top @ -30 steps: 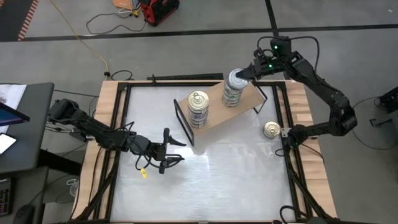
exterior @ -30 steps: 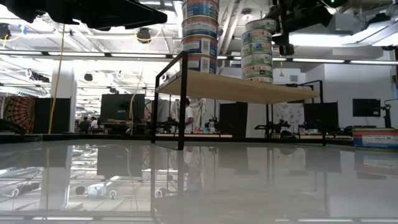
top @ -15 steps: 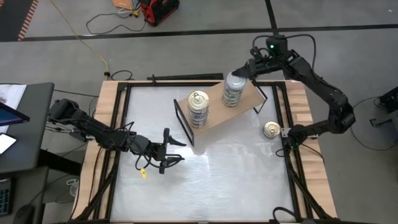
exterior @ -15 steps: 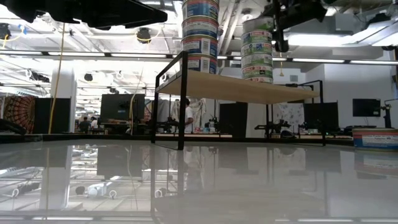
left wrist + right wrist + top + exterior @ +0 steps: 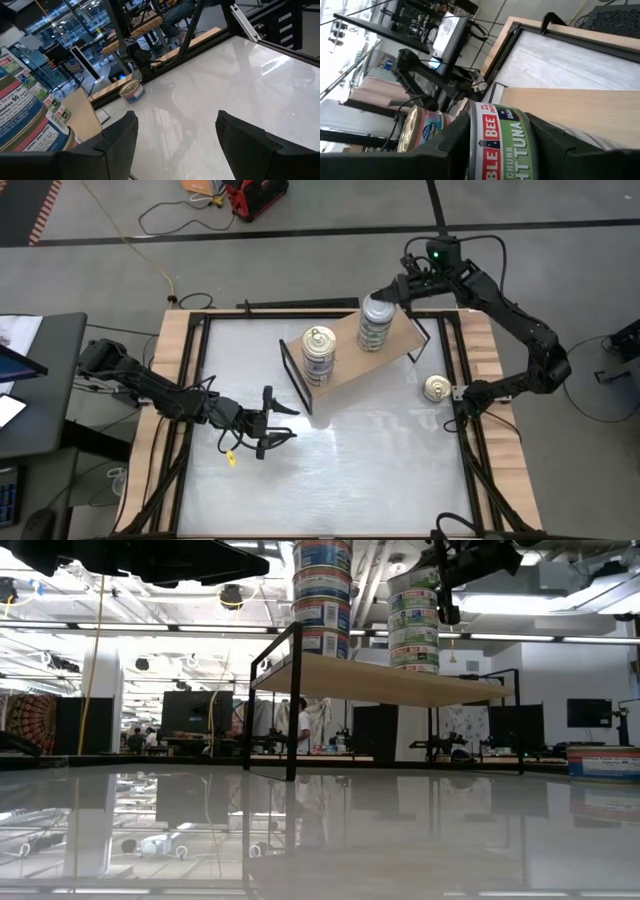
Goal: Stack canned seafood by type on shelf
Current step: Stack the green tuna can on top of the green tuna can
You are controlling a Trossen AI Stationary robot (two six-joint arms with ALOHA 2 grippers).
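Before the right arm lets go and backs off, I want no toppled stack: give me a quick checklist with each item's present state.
1. Right gripper around top green-label tin: ok.
2. That tin fully seated on the right stack: cannot tell.
3. Right stack upright on the shelf: ok.
4. Left stack clear of the gripper: ok.
5. Left gripper parked over the table, open: ok.
6. Loose tin remains off the shelf: ok.

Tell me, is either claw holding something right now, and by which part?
The right claw grips a green-labelled tuna tin by its round side wall, atop a stack. The left claw holds nothing.
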